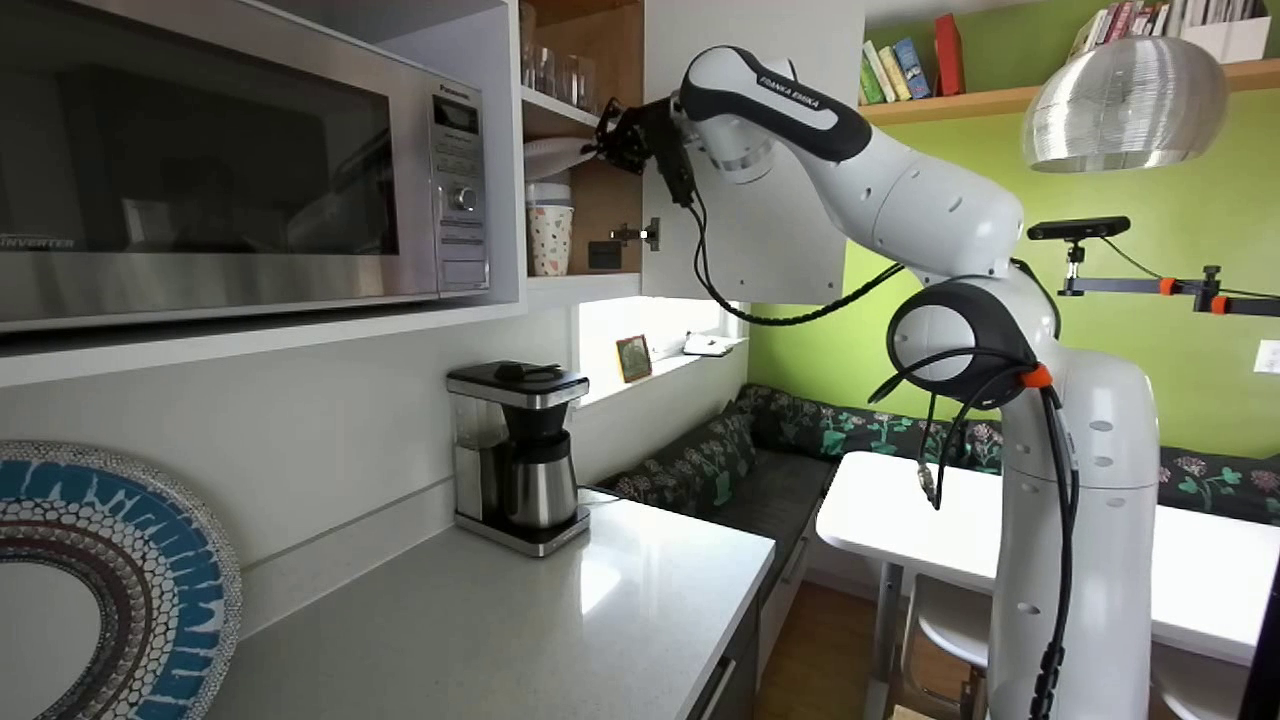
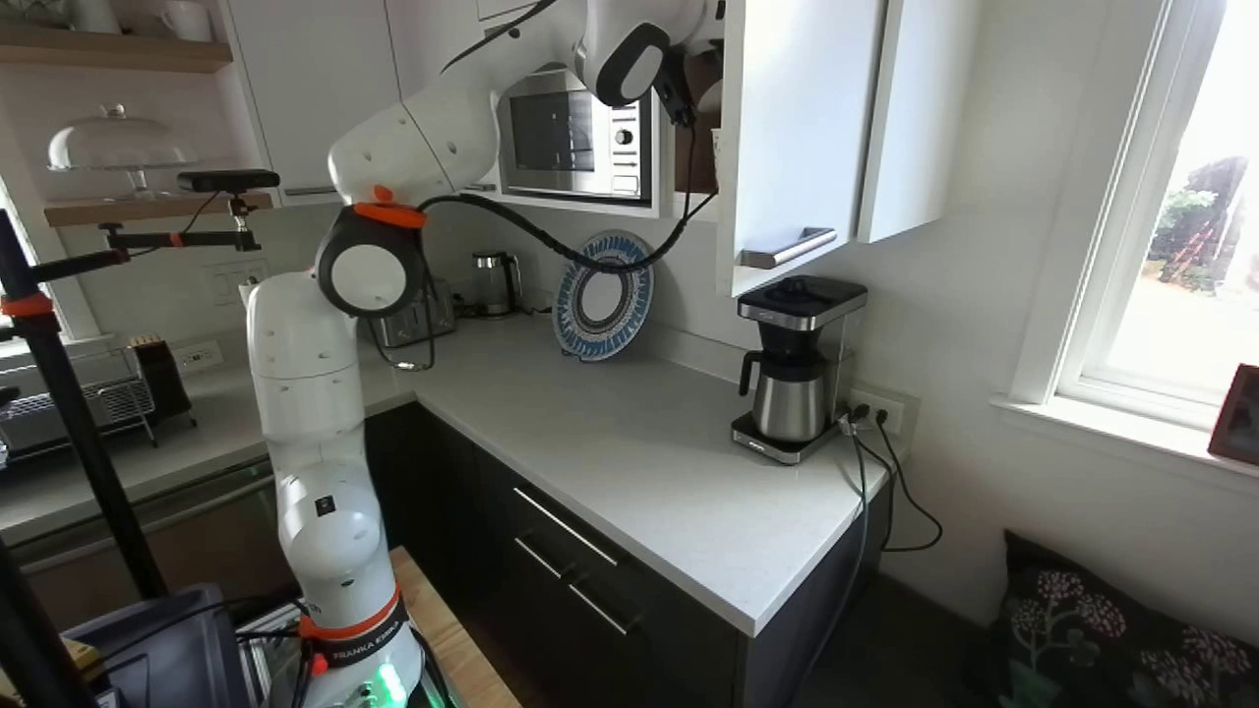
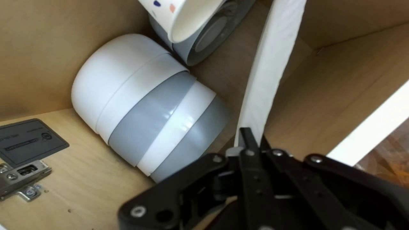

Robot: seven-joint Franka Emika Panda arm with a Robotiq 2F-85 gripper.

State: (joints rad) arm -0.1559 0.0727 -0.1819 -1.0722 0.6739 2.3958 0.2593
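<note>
In an exterior view, the hand (image 1: 597, 148) clamps a white plate (image 1: 555, 157) inside the cupboard (image 1: 606, 212); in an exterior view, the door (image 2: 811, 108) covers that grip. In the wrist view, the plate's long edge runs ahead, beside stacked bowls (image 3: 134, 86).

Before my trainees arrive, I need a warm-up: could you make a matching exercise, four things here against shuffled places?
1. thin white plate-like object
2. steel-and-black coffee maker
3. round blue-rimmed patterned plate
4. speckled white tapered cup

A. standing on edge on the pale counter
B. standing in the open white-doored cupboard
C. pinched in the closed black gripper
D. beside the white wall outlet

Pairs: 1-C; 2-D; 3-A; 4-B
</note>
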